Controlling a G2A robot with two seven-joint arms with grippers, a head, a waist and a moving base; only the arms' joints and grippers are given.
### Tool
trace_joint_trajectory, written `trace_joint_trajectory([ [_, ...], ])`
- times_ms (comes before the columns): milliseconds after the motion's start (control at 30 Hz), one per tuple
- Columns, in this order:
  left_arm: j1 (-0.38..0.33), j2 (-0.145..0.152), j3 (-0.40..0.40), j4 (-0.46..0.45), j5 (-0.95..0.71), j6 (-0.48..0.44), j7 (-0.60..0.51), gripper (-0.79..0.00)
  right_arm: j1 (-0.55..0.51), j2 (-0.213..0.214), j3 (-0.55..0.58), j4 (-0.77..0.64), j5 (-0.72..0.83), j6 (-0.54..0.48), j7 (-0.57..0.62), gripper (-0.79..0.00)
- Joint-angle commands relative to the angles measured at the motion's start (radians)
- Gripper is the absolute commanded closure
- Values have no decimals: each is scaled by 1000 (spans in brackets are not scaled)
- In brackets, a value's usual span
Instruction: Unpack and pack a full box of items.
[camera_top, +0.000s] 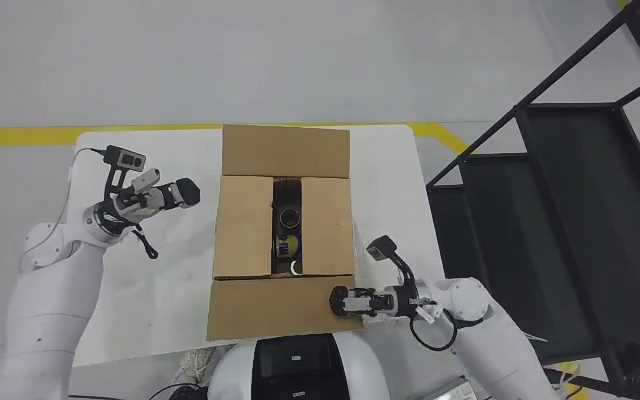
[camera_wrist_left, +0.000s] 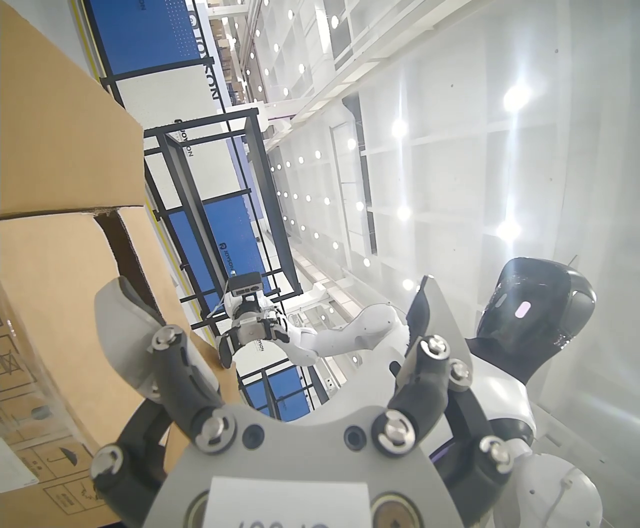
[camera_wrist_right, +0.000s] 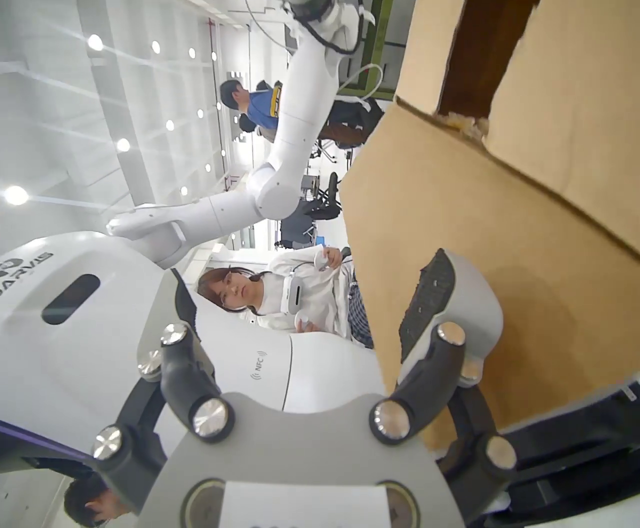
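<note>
Cardboard box (camera_top: 243, 225) sits mid-desk (camera_top: 385, 170). Far flap (camera_top: 286, 150) and near flap (camera_top: 275, 308) are folded outward. Two side flaps (camera_top: 326, 225) lie inward with a slot between them. In the slot: a dark round-topped item (camera_top: 289, 216) and a yellow-and-blue item (camera_top: 288, 245), packed close together.

Left end effector (camera_wrist_left: 275, 320) is spread wide and holds nothing, just beside the box's left wall. Right end effector (camera_wrist_right: 310, 295) is also wide and empty at the near flap's corner. The flap's edge passes below its fingers (camera_wrist_right: 440, 280), unpinched.

Handling, as judged:
- The flaps are probably thin, stiff board that hinges easily on the crease. They should be light, but could tear or buckle if pinched at a ragged corner. Better to grip mid-edge and swing along the hinge line.
- Lifting the side flaps likely comes first, since the slot looks too narrow to reach through.
- A full box is probably heavy, so leave it on the desk and work the flaps only.
- The items look rigid and smooth, perhaps slippery. Take them by the body from above, one at a time.
</note>
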Motion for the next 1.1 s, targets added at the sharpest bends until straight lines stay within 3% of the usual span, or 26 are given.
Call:
trace_joint_trajectory([
  [0,1,-1,1,0,-2,3,-2,-785,-7,0,-26,-7,-72,17,-26,-785],
  [300,11,-2,-8,-12,1,7,-7,-785,21,-11,-142,4,-407,81,-247,-785],
  [567,19,-2,-18,-19,-1,11,-11,-785,24,-17,-183,23,-518,69,-408,-785],
  [867,15,-5,-25,-27,-13,21,-21,-785,-10,4,-127,-56,-252,-3,-270,-785],
  [1067,28,-3,-51,-47,-43,38,-38,-785,12,6,-79,-146,-43,114,-324,-785],
])
